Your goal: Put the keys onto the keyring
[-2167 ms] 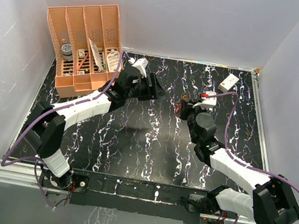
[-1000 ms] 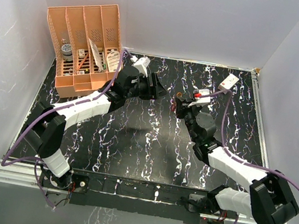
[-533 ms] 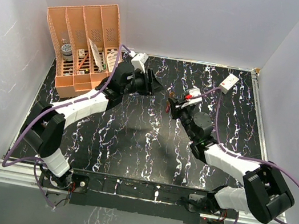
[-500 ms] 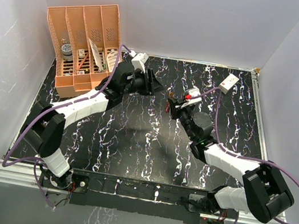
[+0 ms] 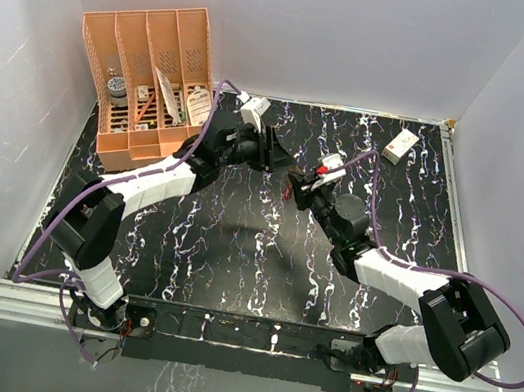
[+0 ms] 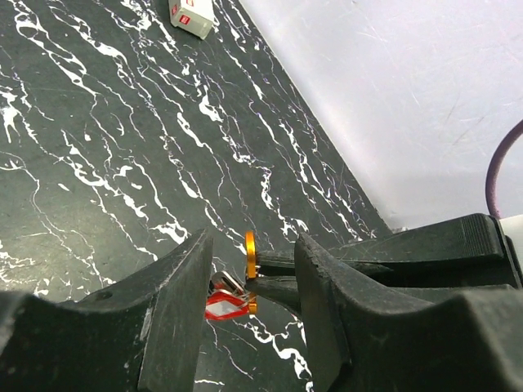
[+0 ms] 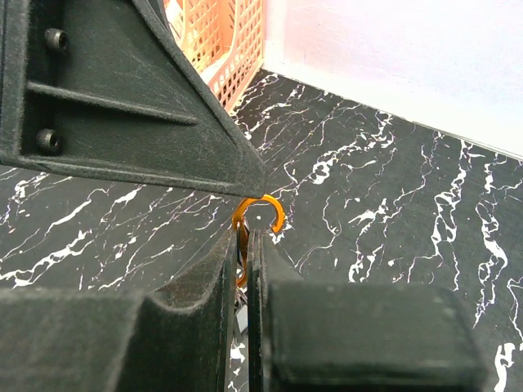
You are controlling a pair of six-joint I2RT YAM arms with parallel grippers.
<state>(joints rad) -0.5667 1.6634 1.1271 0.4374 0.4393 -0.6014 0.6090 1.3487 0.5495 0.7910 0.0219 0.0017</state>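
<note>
Now keyring (image 6: 251,257) lengthwise in R claw (image 7: 243,243), hook end outward; L claw (image 6: 253,239) part open.

Light: bright, diffuse, even; no hard glare.
Top cam: soft shadow on table (image 5: 243,244) just base-side of right gripper (image 5: 292,183). Wrist cams: own finger bodies nearest lens soft, dark; keyring (image 7: 260,214) at right gripper tips sharp; table veining past tips in focus. Wall (image 6: 392,82) beyond left gripper (image 6: 251,245) near-white.

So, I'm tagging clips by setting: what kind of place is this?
Probably a robot lab test cell: white walls enclose a black marbled table, with two arms bolted at its edge.
</note>
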